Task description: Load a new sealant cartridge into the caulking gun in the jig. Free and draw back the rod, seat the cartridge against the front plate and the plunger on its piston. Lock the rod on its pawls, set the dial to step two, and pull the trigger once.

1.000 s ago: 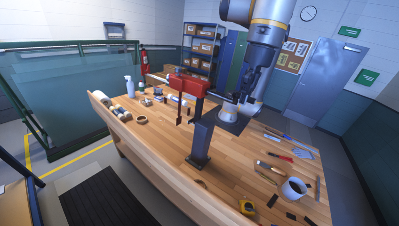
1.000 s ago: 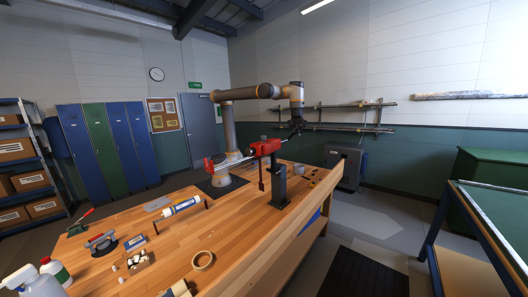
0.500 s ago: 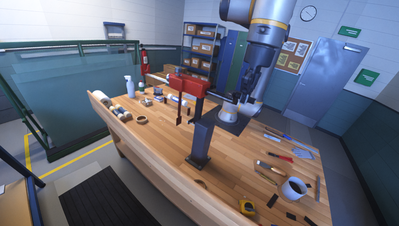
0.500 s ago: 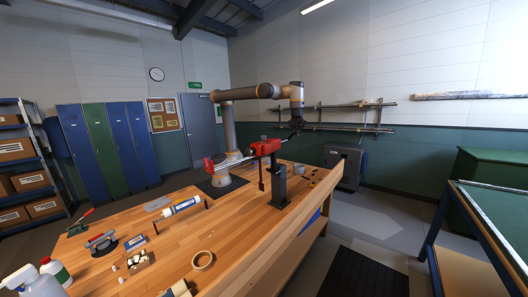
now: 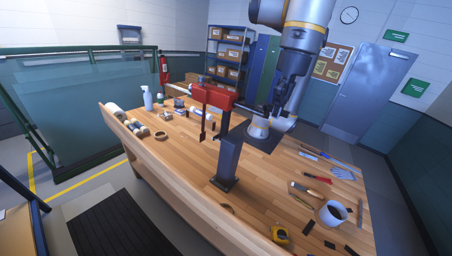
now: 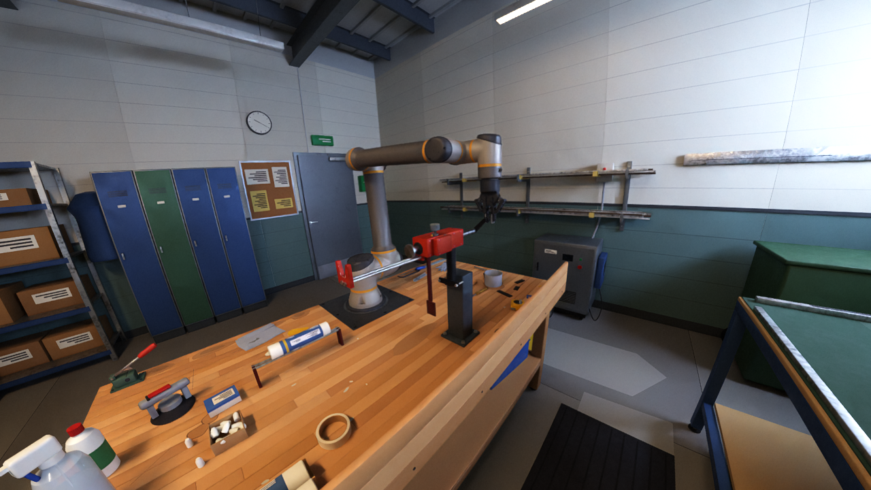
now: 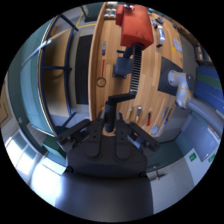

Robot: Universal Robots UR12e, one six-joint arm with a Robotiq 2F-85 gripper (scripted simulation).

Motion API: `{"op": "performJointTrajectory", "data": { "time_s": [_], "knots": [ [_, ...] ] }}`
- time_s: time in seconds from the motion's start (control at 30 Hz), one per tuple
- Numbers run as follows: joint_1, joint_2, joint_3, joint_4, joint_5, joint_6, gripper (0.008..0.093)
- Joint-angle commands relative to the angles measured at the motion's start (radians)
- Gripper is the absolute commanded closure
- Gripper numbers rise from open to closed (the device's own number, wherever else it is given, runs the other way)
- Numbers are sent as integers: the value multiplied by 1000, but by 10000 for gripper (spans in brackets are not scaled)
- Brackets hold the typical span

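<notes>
At the middle of the wooden bench a dark jig post (image 5: pixel 226 158) holds the red caulking gun (image 5: pixel 212 95) level, with its trigger (image 5: pixel 202 127) hanging below. The toothed rod (image 7: pixel 136 69) sticks out of the gun's rear and ends in a cranked black handle (image 7: pixel 110 117). My gripper (image 7: pixel 109 122) comes down from above and its fingers are closed around that handle (image 5: pixel 273 110). The new white and blue cartridge (image 6: pixel 299 340) lies on a low cradle on the bench, away from the gun. The gun's front plate (image 6: pixel 345 274) stands empty at the far end of its rails.
The arm's base (image 5: pixel 265 127) stands on a black plate beside the jig. Hand tools, a glove and a mug (image 5: pixel 333 213) lie at one bench end. Spray bottles, spare cartridges (image 5: pixel 135 126), a tape ring (image 5: pixel 160 135) and a small box lie at the other.
</notes>
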Motion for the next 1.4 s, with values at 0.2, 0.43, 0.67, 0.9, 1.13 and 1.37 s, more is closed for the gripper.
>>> {"op": "performJointTrajectory", "data": {
  "time_s": [0.2, 0.43, 0.67, 0.9, 1.13, 1.37],
  "knots": [
    [0, 0, -1, 0, 0, 0, 934],
    [0, -1, -1, 0, 0, 0, 934],
    [0, -5, -1, 4, 0, 0, 934],
    [1, -13, 0, 12, 0, 1, 934],
    [2, -27, 3, 22, 0, 2, 934],
    [4, -47, 12, 33, 0, 4, 934]
  ]
}}
